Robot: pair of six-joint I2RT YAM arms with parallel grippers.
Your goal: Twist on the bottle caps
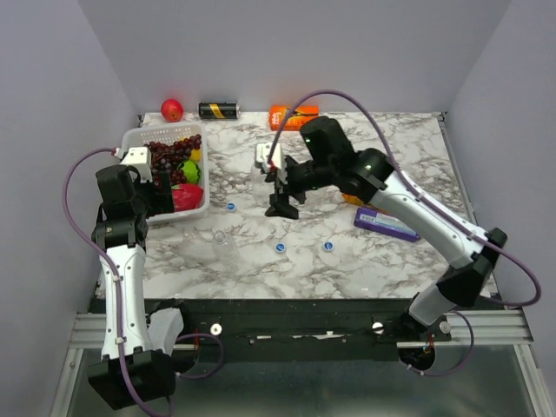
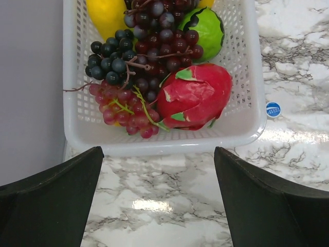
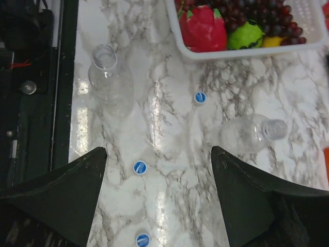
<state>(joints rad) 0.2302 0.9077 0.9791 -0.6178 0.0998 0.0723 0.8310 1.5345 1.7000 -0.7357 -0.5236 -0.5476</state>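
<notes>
Bottles (image 3: 110, 82) are uncapped and empty; white basket (image 2: 154, 146) holds fruit (image 2: 195, 95).

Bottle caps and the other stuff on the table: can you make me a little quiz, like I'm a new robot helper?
1. How many bottle caps lie on the table in the right wrist view?
2. True or false: the bottle near the table's edge has no cap on.
3. What does the white basket hold? A. fruit B. spoons C. socks

Key: 1. three. 2. true. 3. A.
</notes>
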